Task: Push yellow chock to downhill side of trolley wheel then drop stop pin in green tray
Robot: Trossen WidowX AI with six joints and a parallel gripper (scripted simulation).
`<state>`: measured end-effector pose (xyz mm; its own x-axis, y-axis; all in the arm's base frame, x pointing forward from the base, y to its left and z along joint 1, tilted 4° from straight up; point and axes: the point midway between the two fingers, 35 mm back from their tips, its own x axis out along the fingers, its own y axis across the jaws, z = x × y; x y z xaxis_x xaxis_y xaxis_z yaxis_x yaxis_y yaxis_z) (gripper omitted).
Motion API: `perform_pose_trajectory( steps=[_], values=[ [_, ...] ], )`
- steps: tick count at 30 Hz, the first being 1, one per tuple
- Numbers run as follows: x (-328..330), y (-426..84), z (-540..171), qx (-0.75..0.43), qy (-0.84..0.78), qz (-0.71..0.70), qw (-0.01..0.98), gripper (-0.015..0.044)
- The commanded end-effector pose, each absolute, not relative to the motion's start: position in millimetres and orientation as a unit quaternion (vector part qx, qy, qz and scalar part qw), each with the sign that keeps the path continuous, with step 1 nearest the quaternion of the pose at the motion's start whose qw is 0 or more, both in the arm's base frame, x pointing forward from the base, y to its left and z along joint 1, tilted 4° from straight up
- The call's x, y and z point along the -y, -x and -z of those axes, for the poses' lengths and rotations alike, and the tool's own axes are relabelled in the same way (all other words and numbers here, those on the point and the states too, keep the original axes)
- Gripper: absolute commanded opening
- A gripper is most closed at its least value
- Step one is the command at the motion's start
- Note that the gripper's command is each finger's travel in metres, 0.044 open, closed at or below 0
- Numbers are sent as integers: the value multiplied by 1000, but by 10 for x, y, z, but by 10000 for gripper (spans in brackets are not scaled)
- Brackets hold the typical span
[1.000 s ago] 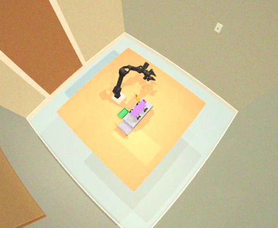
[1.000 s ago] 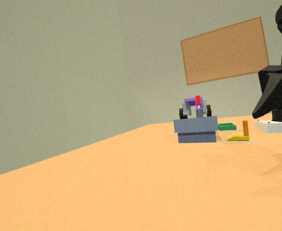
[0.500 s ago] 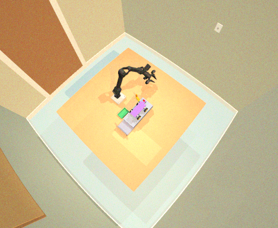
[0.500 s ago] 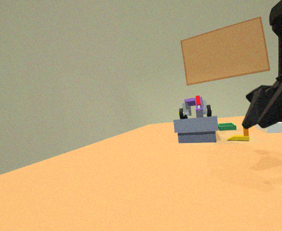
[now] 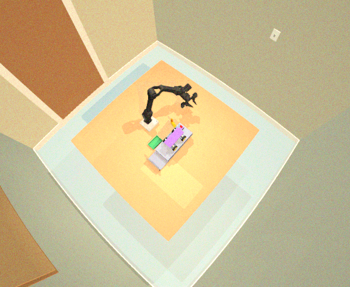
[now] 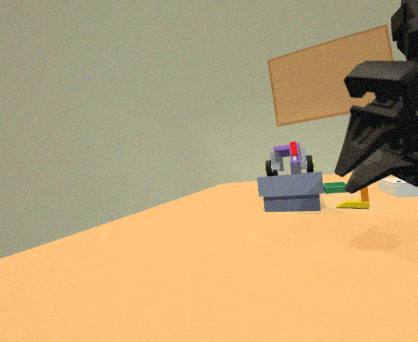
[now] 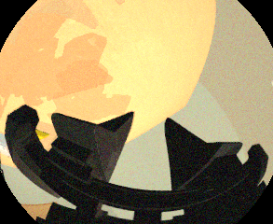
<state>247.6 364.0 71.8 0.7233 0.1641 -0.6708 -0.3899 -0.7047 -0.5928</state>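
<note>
The trolley (image 5: 173, 137) (image 6: 281, 149), with a purple top and black wheels, stands on the grey ramp (image 5: 157, 159) (image 6: 290, 184). The red-headed stop pin (image 5: 181, 126) (image 6: 293, 147) is at the trolley's uphill end. The yellow chock (image 5: 173, 124) (image 6: 354, 204) (image 7: 42, 134) stands on the table beside the ramp's uphill end, its orange handle (image 6: 364, 194) upright; its rubber base cannot be made out. The green tray (image 5: 154, 142) (image 6: 335, 188) lies beside the ramp and looks empty. My gripper (image 5: 194, 106) (image 6: 343, 182) (image 7: 149, 118) is partly open and empty, in the air away from the chock and ramp.
The arm's white base (image 5: 149, 124) (image 6: 404, 187) stands on the orange table top (image 5: 122, 160) (image 6: 146, 276), on the same side of the ramp as the chock and the tray. The arm arches over the table from there.
</note>
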Motion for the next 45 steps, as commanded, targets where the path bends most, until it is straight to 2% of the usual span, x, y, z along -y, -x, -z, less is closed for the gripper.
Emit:
perform_pose_trajectory(
  steps=[1, 13, 24, 35, 45],
  values=[
    [-3515, -2510, -735, -124, 794, -371, 464, 190],
    [-3158, -2572, -766, -286, 612, -338, 655, 190],
    [-2822, -2570, -805, -423, 401, -250, 773, 190],
    [-2486, -2513, -856, -530, 165, -112, 824, 190],
    [-2190, -2416, -916, -585, -52, 47, 808, 190]
  ],
)
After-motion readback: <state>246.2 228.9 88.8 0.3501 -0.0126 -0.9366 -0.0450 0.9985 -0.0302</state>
